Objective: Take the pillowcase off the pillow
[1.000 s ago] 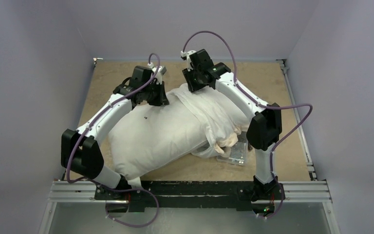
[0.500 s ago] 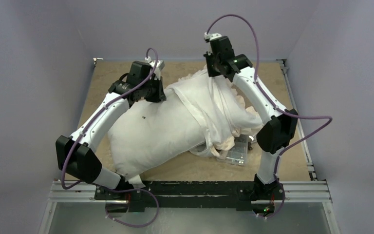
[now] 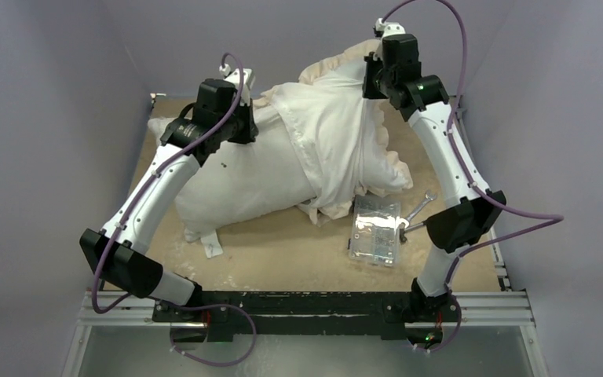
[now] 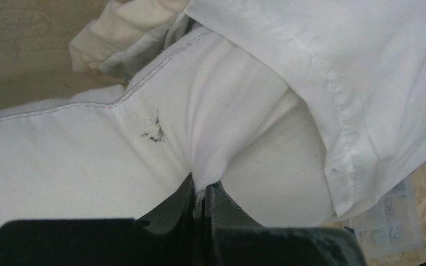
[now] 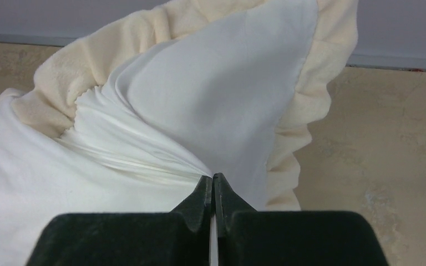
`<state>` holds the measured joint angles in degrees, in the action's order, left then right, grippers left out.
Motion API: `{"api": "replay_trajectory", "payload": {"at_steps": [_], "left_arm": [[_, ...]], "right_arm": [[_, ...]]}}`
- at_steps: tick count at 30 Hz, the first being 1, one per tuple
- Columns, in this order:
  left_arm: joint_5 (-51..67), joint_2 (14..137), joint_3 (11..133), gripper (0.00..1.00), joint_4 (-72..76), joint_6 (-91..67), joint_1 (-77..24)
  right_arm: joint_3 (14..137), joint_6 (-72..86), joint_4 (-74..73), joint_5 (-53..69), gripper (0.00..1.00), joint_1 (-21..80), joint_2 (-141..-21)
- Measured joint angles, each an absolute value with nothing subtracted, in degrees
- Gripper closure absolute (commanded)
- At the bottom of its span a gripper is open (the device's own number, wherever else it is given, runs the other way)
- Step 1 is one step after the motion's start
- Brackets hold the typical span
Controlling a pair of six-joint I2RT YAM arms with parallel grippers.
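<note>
The plain white pillow [image 3: 228, 184] lies slanted across the table, its far end lifted. The pillowcase [image 3: 330, 133], white side out with a cream frill [image 3: 392, 157], covers the pillow's far right end. My left gripper [image 3: 239, 126] is shut on a pinch of the pillow's fabric [image 4: 202, 185] near a dark speck [image 4: 154, 133]. My right gripper [image 3: 373, 75] is shut on the pillowcase's white cloth [image 5: 212, 178] and holds it up high at the back; the frill [image 5: 305, 100] hangs beside it. The grey-green face is hidden.
A clear plastic box [image 3: 375, 229] of small parts lies on the table at the right front, with a metal wrench [image 3: 416, 209] beside it. A white tag [image 3: 212, 245] trails from the pillow's near corner. Grey walls enclose the table.
Both arms have risen and moved back. The right gripper pulled the pillowcase up and to the right; the left lifted the pillow's far end. The pillow slid away, uncovering the plastic box.
</note>
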<state>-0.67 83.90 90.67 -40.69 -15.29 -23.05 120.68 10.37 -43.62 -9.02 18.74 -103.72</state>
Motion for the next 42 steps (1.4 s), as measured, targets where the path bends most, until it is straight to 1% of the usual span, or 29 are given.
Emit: {"api": "replay_trajectory", "payload": {"at_steps": [7, 10, 14, 19, 20, 21, 23, 24, 25, 27, 32, 34, 38, 39, 42], "left_arm": [[-5.17, 83.53, 89.91, 1.0, -41.43, -15.38, -23.03], [-9.34, 82.32, 87.39, 1.0, -43.42, -15.2, -22.09], [-13.63, 81.52, 83.72, 1.0, -45.56, -15.22, -19.57], [-15.51, 82.56, 82.56, 1.0, -45.45, -15.44, -18.5], [-15.51, 83.07, 82.56, 0.96, -45.1, -15.44, -18.52], [-15.53, 83.94, 82.74, 0.88, -44.86, -15.49, -18.52], [-15.7, 86.39, 83.83, 0.64, -44.66, -15.51, -18.5], [-15.7, 87.88, 84.86, 0.54, -44.66, -15.7, -18.5], [-15.75, 88.95, 85.62, 0.46, -44.51, -15.33, -18.5], [-15.68, 90.78, 87.48, 0.36, -44.18, -15.7, -18.57], [-18.31, 91.2, 91.5, 0.27, -44.18, -15.59, -21.26], [-20.43, 91.11, 92.68, 0.23, -43.99, -15.25, -24.6], [-21.26, 90.65, 92.62, 0.19, -44.4, -14.11, -31.38], [-21.17, 90.28, 92.18, 0.17, -44.51, -13.89, -32.64], [-21.1, 87.72, 89.38, 0.13, -45.71, -13.82, -34.28]], "right_arm": [[118.87, 14.09, -43.55, -5.5, 1.0, 14.39, -103.48], [114.08, 14.46, -41.47, -8.97, 1.0, 10.39, -102.39], [110.56, 15.14, -41.23, -10.59, 1.0, 5.82, -102.48], [106.83, 15.7, -38.68, -5.74, 0.84, 6.48, -101.78], [105.43, 15.75, -37.87, -4.43, 0.8, 6.7, -101.23], [103.42, 15.9, -36.99, -2.7, 0.76, 6.94, -100.31], [99.9, 16.21, -36.18, 0.51, 0.67, 7.4, -98.32], [98.26, 16.4, -35.77, 2.13, 0.64, 7.57, -97.25], [96.64, 16.56, -35.27, 3.51, 0.6, 7.75, -96.07], [93.89, 16.67, -34.74, 5.56, 0.53, 8.23, -93.86], [84.31, 17.23, -32.18, 9.21, 0.34, 10.48, -87.02], [80.95, 17.43, -32.01, 10.28, 0.29, 11.94, -84.9], [73.93, 18.33, -29.93, 11.73, 0.19, 16.16, -81.3], [71.92, 18.7, -29.26, 12.12, 0.17, 17.21, -80.42], [66.19, 20.38, -27.09, 13.61, 0.09, 19.73, -78.3]]}}
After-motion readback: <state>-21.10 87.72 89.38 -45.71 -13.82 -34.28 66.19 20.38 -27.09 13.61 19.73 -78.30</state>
